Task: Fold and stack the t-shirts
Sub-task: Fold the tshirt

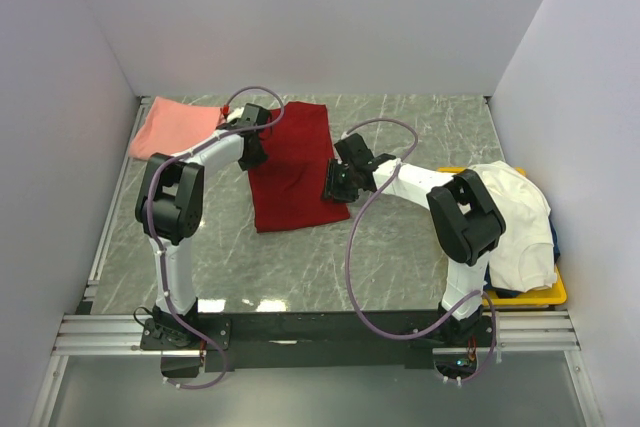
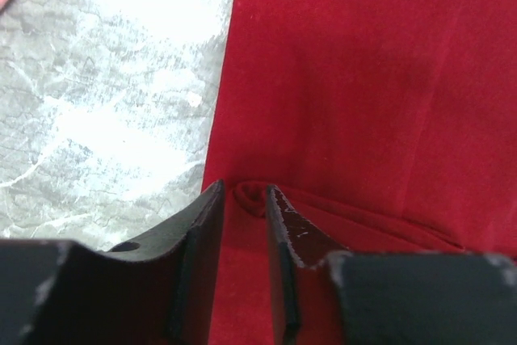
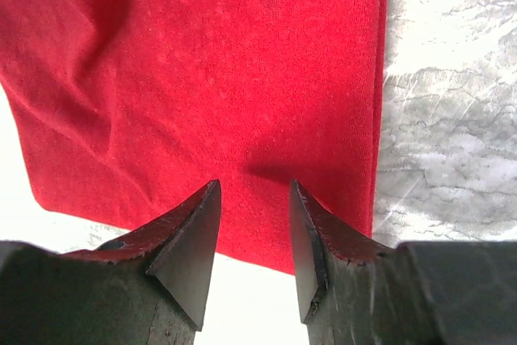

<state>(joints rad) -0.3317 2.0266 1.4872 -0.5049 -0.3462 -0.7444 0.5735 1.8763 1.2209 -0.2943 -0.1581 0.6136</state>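
Cream white t-shirt (image 1: pixel 515 217) heaped on the yellow tray (image 1: pixel 540 295); deep red t-shirt (image 1: pixel 295 172) flat on the table (image 1: pixel 400 247).
Salmon pink t-shirt (image 1: pixel 172 127) lies far left. Right gripper (image 3: pixel 254 187) hangs open over red cloth; left gripper (image 2: pixel 242 191) is nearly closed round a pucker of it, grip unclear.

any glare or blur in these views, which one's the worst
Right wrist is worst: the table burns out to white below the red t-shirt, and the right gripper's fingers are soft. Left wrist: milder glare on the table, cloth sharp, left gripper's fingers blurred. Top external: even light, soft shadows under the arms, but two harsh glare spots on the table's front edge.
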